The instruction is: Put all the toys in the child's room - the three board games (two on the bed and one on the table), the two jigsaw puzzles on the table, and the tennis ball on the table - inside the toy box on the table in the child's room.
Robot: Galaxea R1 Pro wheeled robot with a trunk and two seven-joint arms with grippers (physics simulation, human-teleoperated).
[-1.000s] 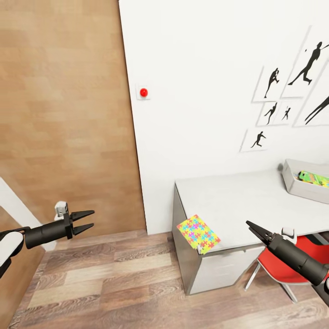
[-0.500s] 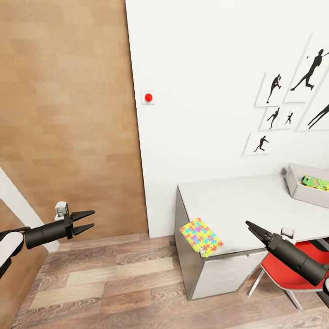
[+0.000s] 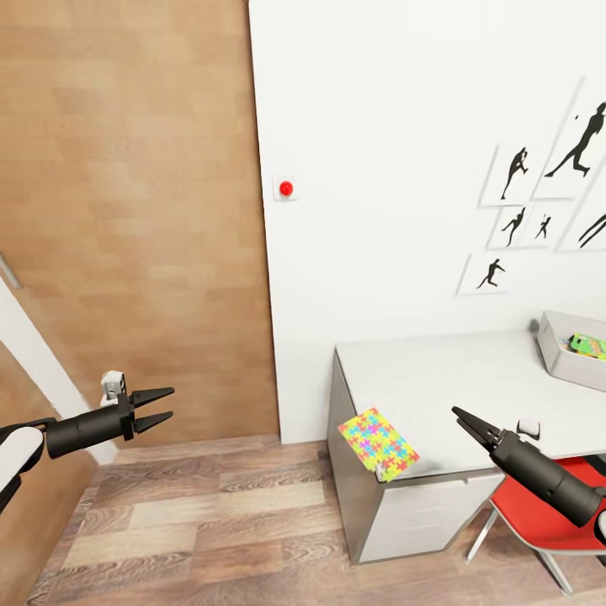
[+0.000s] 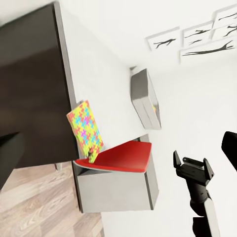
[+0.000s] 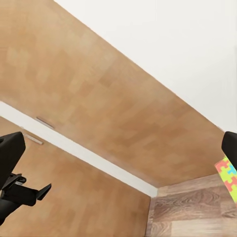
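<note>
A bright jigsaw puzzle (image 3: pixel 378 443) (image 4: pixel 86 129) lies on the near left corner of the pale grey table (image 3: pixel 438 379), jutting over its edge. The toy box (image 3: pixel 557 353) (image 4: pixel 144 98) stands at the table's far right by the wall, with a green-edged board game (image 3: pixel 587 345) inside. My left gripper (image 3: pixel 172 401) hovers open and empty over the floor, well left of the table. My right gripper (image 3: pixel 459 414) (image 4: pixel 191 163) is open and empty in front of the table, right of the puzzle.
A red chair (image 3: pixel 547 513) is tucked under the table at the right. A wooden door (image 3: pixel 126 210) fills the left side, beside a white wall with a red button (image 3: pixel 286 188) and framed silhouettes (image 3: pixel 513 172). Wood-plank floor (image 3: pixel 210 522) lies open between door and table.
The whole picture has slid right and slightly down, so the camera has turned left. Both grippers keep their places in the picture and stay open. The puzzle has not moved on the table.
</note>
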